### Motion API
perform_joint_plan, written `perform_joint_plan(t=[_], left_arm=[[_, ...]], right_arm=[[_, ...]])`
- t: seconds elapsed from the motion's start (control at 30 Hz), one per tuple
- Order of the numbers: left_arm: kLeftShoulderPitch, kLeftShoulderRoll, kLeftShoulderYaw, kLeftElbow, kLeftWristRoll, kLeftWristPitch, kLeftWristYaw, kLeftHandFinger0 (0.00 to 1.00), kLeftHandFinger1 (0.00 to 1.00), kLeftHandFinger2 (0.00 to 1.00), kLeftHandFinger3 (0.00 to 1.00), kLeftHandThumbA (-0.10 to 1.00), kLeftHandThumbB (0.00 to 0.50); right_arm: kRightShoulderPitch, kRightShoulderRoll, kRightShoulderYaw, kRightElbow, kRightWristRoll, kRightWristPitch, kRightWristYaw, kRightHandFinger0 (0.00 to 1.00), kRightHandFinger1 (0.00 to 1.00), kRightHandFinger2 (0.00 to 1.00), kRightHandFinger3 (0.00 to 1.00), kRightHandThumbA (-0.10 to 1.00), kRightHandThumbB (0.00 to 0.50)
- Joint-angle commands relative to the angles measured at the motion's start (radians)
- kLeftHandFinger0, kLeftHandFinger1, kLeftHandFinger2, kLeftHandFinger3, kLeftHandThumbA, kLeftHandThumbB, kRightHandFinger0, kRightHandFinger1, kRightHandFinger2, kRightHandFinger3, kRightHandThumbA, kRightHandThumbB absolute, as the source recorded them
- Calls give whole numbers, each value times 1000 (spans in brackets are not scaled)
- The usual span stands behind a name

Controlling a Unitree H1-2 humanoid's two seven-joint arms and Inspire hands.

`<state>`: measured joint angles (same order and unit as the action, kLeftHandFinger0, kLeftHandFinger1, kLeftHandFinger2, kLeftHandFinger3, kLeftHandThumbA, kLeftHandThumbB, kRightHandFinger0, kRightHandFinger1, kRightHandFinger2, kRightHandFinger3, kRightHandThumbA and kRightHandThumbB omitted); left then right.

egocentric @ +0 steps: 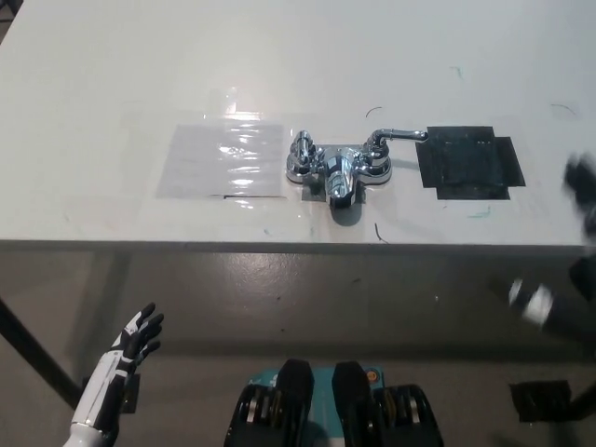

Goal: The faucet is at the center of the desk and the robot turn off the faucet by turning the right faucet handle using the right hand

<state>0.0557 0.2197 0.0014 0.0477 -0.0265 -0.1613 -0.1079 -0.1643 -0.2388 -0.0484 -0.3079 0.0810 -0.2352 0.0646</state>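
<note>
Chrome right faucet handle (396, 136): rigid, slick lever, best pushed near its tip; blurred right hand (582, 186), fingers' state indiscernible; left hand (140, 337) resting, fingers apart.

Left hand (140, 337): white with dark fingers, low at the picture's lower left, below the near edge of the desk (279, 244) and well clear of it. Fingers spread apart and pointing up toward the desk edge, holding nothing. White forearm runs down and left out of the picture.

Right hand (582, 186): black, blurred, at the far right edge, over the desk's right end. Finger pose not readable. Right thumb below it, off the desk's near edge, also blurred, with a pale band showing.
</note>
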Motion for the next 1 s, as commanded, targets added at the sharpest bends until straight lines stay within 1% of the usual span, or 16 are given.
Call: perform_joint_plan(t=[0.0,0.07,0.1,0.17,0.23,0.47,0.5,0.53,0.57,0.6,0.67,0.73,0.8,0.87,0.9,0.97], left_arm=[[-6,9,-2,-40,-14,-59,-27,1000,1000,1000,1000,1000,397],[-8,10,-2,-39,-13,-60,-27,1000,1000,1000,1000,1000,397],[-7,11,-2,-43,-12,-55,-26,1000,1000,1000,1000,1000,391],[-7,11,0,-47,-15,-49,-26,1000,1000,1000,1000,1000,399],[-10,12,0,-42,-9,-53,-23,1000,1000,1000,1000,1000,398],[-16,8,-3,-42,-6,-47,-21,1000,1000,1000,1000,1000,405],[-15,9,-3,-42,-6,-48,-22,1000,1000,1000,1000,1000,402],[-17,11,-3,-36,-8,-58,-24,1000,1000,1000,1000,1000,400],[-17,9,-3,-34,-11,-60,-25,1000,1000,1000,1000,1000,401],[-16,8,-3,-36,-13,-54,-26,1000,1000,1000,1000,1000,414],[-18,9,-3,-34,-16,-49,-28,1000,1000,1000,1000,1000,413],[-20,8,-3,-33,-7,-50,-23,1000,1000,1000,1000,1000,417],[-20,8,-4,-33,-5,-49,-24,1000,1000,1000,1000,1000,415],[-20,7,-4,-32,-5,-51,-24,1000,1000,1000,1000,1000,407],[-19,7,-2,-28,-10,-57,-26,1000,1000,1000,1000,1000,399],[-17,7,-2,-31,-9,-54,-27,1000,1000,1000,1000,1000,405]], right_arm=[[-248,-107,-37,12,205,226,70,1000,1000,1000,1000,1000,317],[-350,-125,-34,101,215,266,89,1000,1000,1000,1000,1000,308],[-395,-132,-28,149,208,275,102,1000,1000,1000,1000,1000,309],[-476,-148,-8,248,178,282,130,1000,1000,1000,1000,1000,305],[-557,-152,11,351,160,291,158,1000,1000,1000,1000,1000,281],[-741,-119,41,622,141,314,197,1000,1000,1000,1000,1000,281],[-759,-117,47,649,126,321,194,1000,1000,1000,1000,1000,332],[-790,-116,68,696,84,335,185,1000,1000,1000,1000,1000,398],[-804,-116,78,721,70,337,188,1000,1000,1000,1000,1000,390],[-814,-112,84,743,64,332,189,1000,1000,1000,1000,1000,365],[-843,-101,93,802,62,306,191,1000,1000,1000,1000,1000,351],[-889,-87,101,908,66,303,208,1000,1000,1000,1000,1000,361],[-919,-71,101,980,67,307,210,1000,1000,1000,1000,1000,333],[-939,-59,97,1043,67,283,213,1000,1000,1000,1000,1000,329],[-954,-52,103,1093,56,278,213,1000,1000,1000,1000,1000,354],[-983,-42,110,1195,38,247,213,1000,1000,1000,1000,1000,348]])
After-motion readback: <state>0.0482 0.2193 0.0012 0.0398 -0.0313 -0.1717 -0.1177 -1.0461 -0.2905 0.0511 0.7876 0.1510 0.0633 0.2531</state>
